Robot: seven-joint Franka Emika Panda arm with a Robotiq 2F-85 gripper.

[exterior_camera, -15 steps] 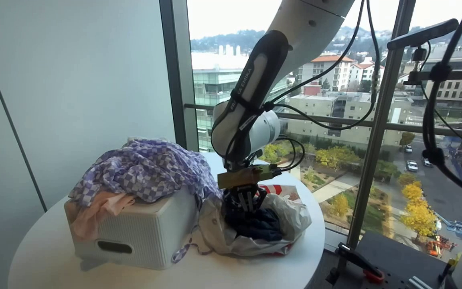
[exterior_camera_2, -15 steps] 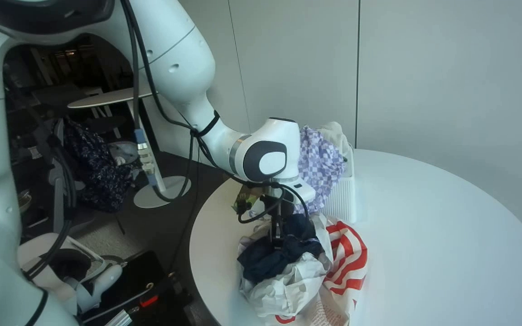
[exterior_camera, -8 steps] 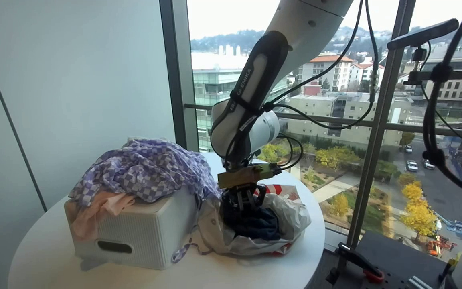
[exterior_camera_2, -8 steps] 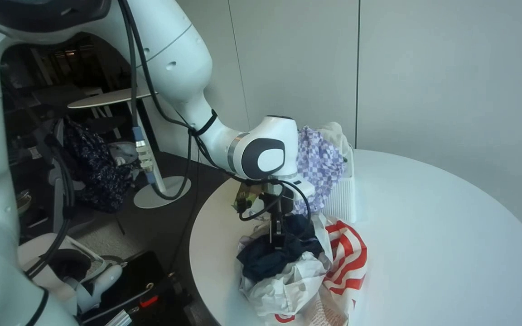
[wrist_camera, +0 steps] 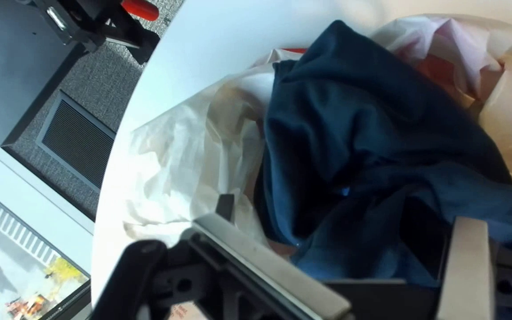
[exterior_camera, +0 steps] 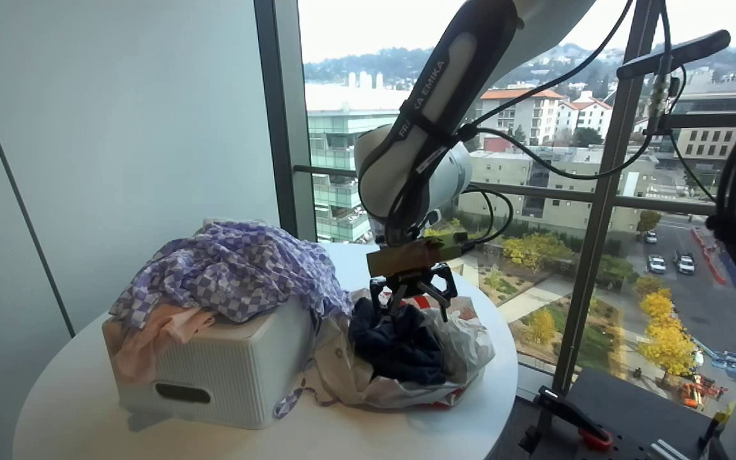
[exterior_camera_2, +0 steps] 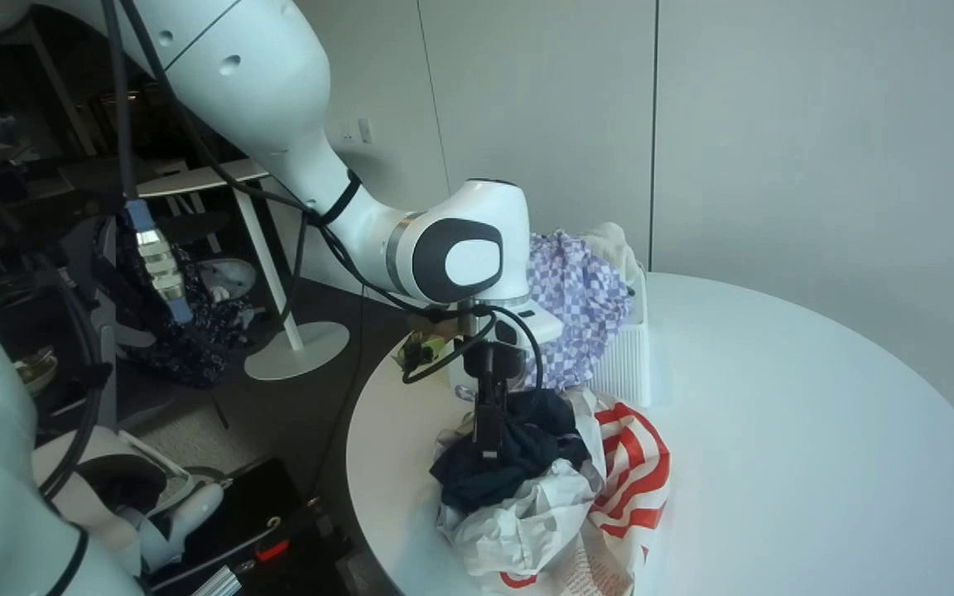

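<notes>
Releasing and withdrawing seems the current step: gripper [exterior_camera: 411,314] spread wide over dark cloth [exterior_camera: 403,351] near the ribbed box [exterior_camera: 230,364]; grasping would require lowering, then closing.

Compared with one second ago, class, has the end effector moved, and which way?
Yes. In an exterior view, the end effector has risen and shifted rightward in the picture, away from the ribbed white box, which stands where it did.
</notes>
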